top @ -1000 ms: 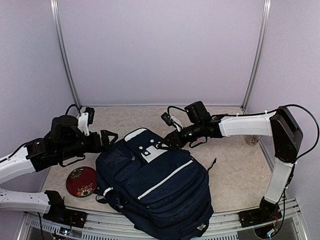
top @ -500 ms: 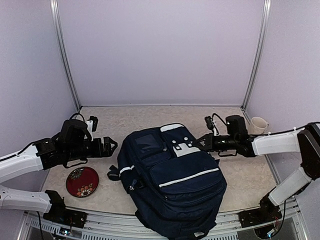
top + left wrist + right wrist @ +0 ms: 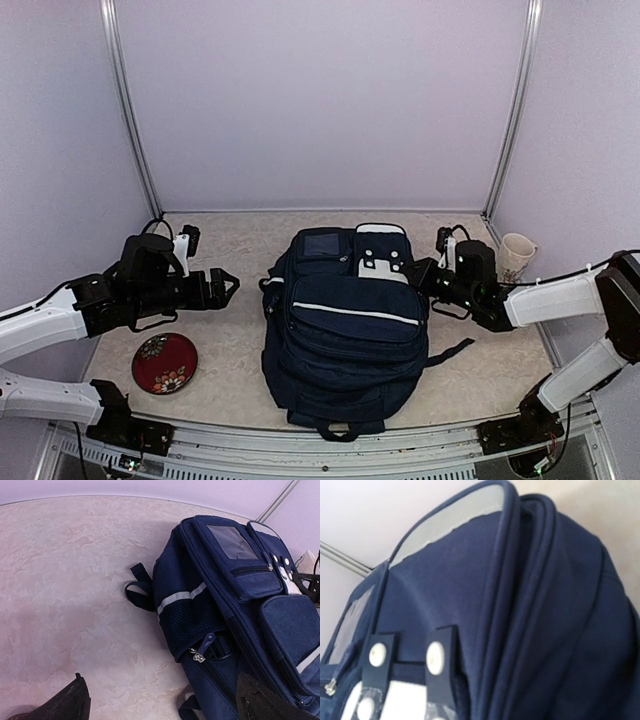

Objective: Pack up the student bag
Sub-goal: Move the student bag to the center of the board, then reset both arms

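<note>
The student bag [image 3: 345, 340] lies flat in the middle of the table, navy with thin white stripes, its white patch [image 3: 383, 262] at the far end. My right gripper [image 3: 424, 278] sits at the bag's far right corner, pinching the fabric; its wrist view is filled with navy cloth [image 3: 520, 630] and its fingers do not show there. My left gripper [image 3: 226, 288] hovers open to the left of the bag, apart from it. In the left wrist view its open gripper [image 3: 159, 682] faces the bag's side [image 3: 240, 595], with a side zipper pull [image 3: 200, 655] in sight. The zippers look closed.
A dark red plate with a flower pattern [image 3: 164, 362] lies at the near left of the table. A white mug [image 3: 517, 253] stands by the right wall, behind my right arm. A loose strap [image 3: 452, 352] trails from the bag's right side.
The right gripper closed on the bag's top and dragged it right, turning it until it lies straight. The right arm drew back toward the right wall. The left gripper stayed open, nearly still.
</note>
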`<move>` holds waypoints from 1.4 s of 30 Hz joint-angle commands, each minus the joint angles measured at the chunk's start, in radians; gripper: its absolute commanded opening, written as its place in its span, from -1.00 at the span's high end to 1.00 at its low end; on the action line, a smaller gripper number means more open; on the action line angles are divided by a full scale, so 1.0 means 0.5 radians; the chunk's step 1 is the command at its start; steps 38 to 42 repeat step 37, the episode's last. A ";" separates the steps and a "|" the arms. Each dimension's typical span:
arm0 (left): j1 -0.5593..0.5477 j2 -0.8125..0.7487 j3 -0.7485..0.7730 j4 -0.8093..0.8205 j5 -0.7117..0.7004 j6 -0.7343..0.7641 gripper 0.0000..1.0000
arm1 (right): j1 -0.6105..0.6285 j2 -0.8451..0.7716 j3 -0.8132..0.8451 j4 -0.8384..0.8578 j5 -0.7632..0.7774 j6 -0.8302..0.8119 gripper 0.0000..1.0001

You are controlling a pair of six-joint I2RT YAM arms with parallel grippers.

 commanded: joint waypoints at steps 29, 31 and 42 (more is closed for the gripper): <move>0.331 0.046 -0.410 0.882 -1.119 0.256 -0.98 | -0.623 -0.960 -0.215 -0.824 0.582 -0.862 -1.00; 0.332 0.114 -0.451 0.957 -1.117 0.221 -0.98 | -0.623 -0.975 -0.265 -0.780 0.678 -0.825 -1.00; 0.324 0.373 -0.429 1.018 -1.074 0.155 -0.98 | -0.623 -0.962 -0.293 -0.784 0.856 -0.768 -1.00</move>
